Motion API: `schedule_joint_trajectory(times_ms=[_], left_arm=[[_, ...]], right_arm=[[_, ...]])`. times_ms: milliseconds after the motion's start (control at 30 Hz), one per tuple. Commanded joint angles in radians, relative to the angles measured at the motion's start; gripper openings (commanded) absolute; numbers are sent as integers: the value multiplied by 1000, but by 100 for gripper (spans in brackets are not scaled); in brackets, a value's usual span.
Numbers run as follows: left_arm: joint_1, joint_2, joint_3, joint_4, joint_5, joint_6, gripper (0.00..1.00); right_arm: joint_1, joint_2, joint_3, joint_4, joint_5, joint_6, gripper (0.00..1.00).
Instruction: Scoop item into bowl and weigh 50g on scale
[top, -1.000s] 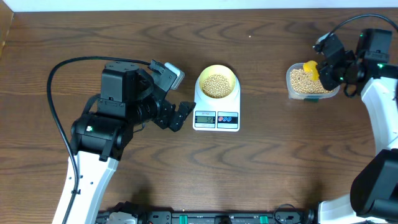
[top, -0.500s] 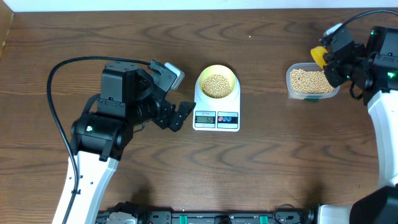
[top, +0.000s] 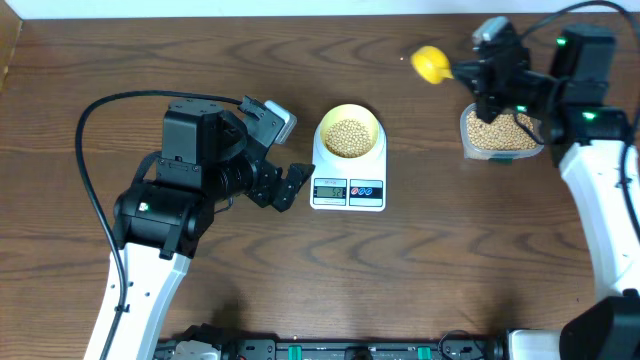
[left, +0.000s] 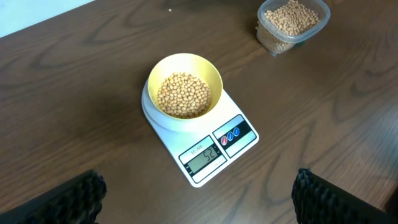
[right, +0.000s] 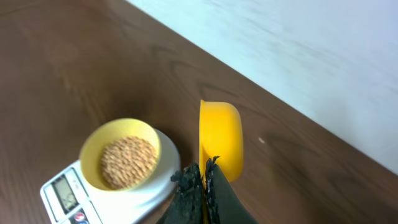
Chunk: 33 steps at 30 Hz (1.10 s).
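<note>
The pale yellow bowl (top: 348, 135) holds a heap of tan beans (left: 183, 94) and stands on the white scale (top: 348, 190). In the left wrist view the bowl (left: 155, 71) sits on the scale (left: 239, 134). My left gripper (top: 279, 188) is held high just left of the scale, open with nothing between its fingers (left: 81, 196). My right gripper (top: 478, 75) is shut on the handle of a yellow scoop (top: 431, 64), raised behind and left of the clear tub (top: 500, 135). In the right wrist view the scoop (right: 219, 140) is turned on edge. No beans show in it.
The clear plastic tub of beans (left: 292, 22) stands on the table right of the scale. The table's back edge meets a white surface (right: 298, 56) just beyond the scoop. A black cable (top: 95, 150) loops over the left arm.
My right gripper has lifted the scoop out of the tub and carried it left and towards the back of the table. The left arm, bowl and scale have not moved.
</note>
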Motion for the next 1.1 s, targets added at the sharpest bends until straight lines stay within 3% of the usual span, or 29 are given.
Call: schedule_joint_trajectory(times_ms=[0, 333, 533, 1067], left_arm=[[5, 4, -5, 1, 8, -2, 98], [5, 4, -5, 1, 8, -1, 98], [5, 4, -5, 1, 8, -2, 98], [5, 4, -5, 1, 8, -2, 98]], right_arm=[[83, 36, 0, 31, -37, 13, 1], [263, 144, 0, 111, -14, 12, 1], [335, 162, 0, 105, 168, 12, 1], [347, 208, 0, 27, 185, 4, 1]])
